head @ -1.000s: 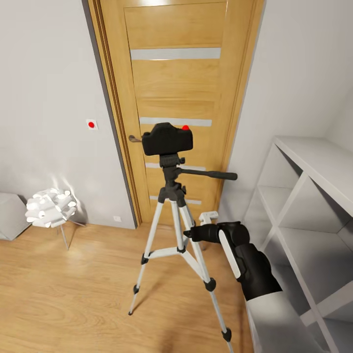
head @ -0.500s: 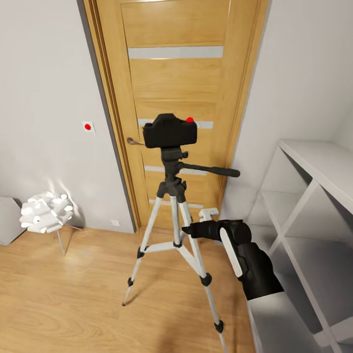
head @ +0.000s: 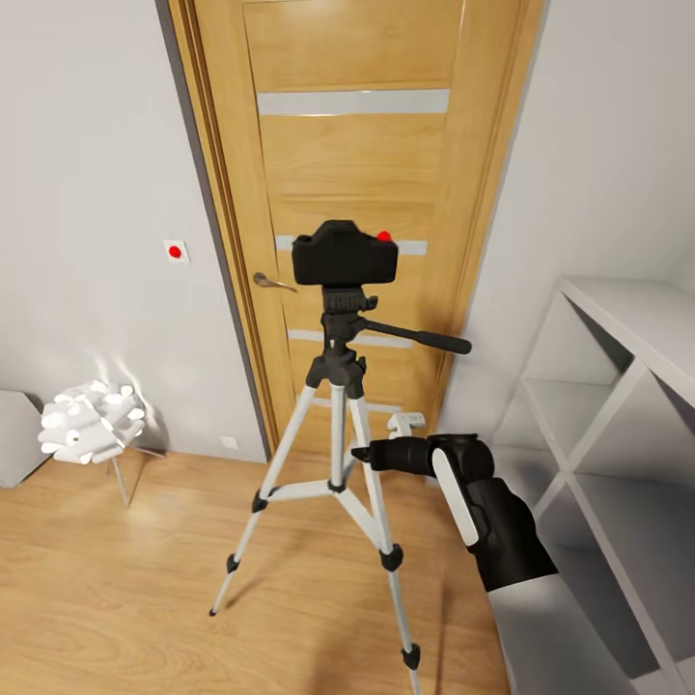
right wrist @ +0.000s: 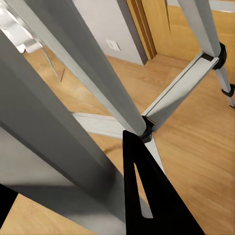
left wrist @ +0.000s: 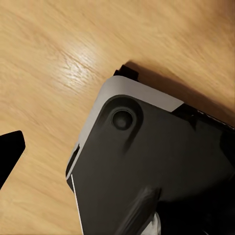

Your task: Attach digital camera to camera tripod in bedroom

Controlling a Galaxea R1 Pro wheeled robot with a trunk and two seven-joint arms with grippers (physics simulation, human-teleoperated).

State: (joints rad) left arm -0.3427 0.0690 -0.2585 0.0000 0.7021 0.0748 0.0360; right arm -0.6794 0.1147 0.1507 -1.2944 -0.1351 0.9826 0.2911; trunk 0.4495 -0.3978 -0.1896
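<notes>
Camera on tripod by the door.
I see the camera atop the tripod; my right gripper reaches its leg, jaws' spread unclear.

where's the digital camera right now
In the head view the digital camera sits on top of the camera tripod, in front of the oak door, above and left of the right gripper.

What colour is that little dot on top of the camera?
Bright red, on the matte black digital camera; the head view shows it best.
</notes>
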